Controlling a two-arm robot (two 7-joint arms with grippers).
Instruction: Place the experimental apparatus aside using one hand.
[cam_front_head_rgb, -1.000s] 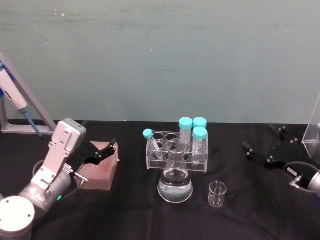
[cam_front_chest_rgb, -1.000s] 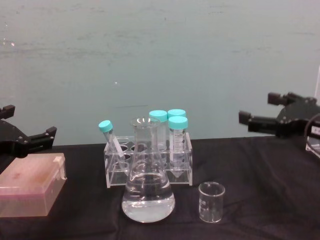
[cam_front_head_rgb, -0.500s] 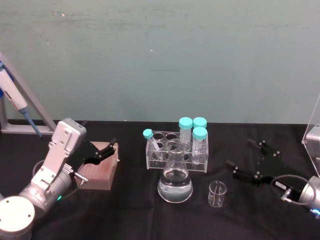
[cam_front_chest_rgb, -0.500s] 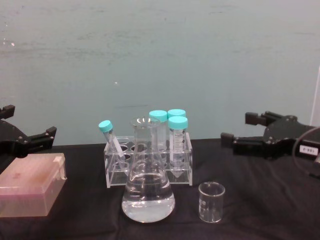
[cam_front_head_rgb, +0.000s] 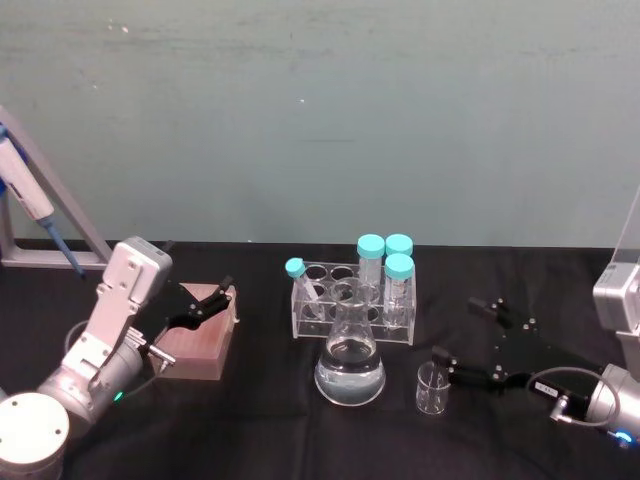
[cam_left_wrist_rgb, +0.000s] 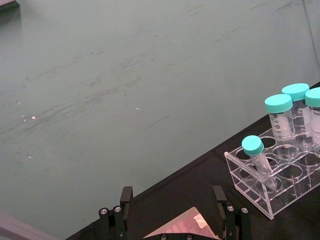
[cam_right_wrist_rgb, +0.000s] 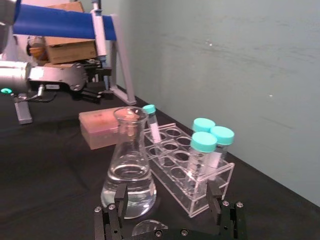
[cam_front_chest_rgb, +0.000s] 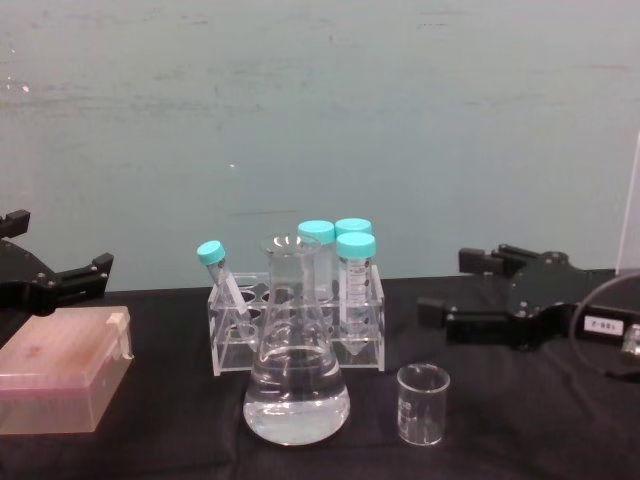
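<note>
My left gripper (cam_front_head_rgb: 215, 298) hung parked well left of the conical flask (cam_front_head_rgb: 350, 370), jaws spread above a pink box (cam_front_head_rgb: 200, 345). The tube rack (cam_front_head_rgb: 320, 310) stood just behind the flask. The small beaker (cam_front_head_rgb: 434, 388) stood just right of the flask, not touching it. My right gripper (cam_front_head_rgb: 459, 330) sat right of the flask, near the beaker's far side, jaws wide and holding nothing. I judged the beaker light, thin-walled, slick and breakable, best pinched gently across its wall below the rim. The flask, heavy with liquid, would want a firm grip at the neck, kept upright
</note>
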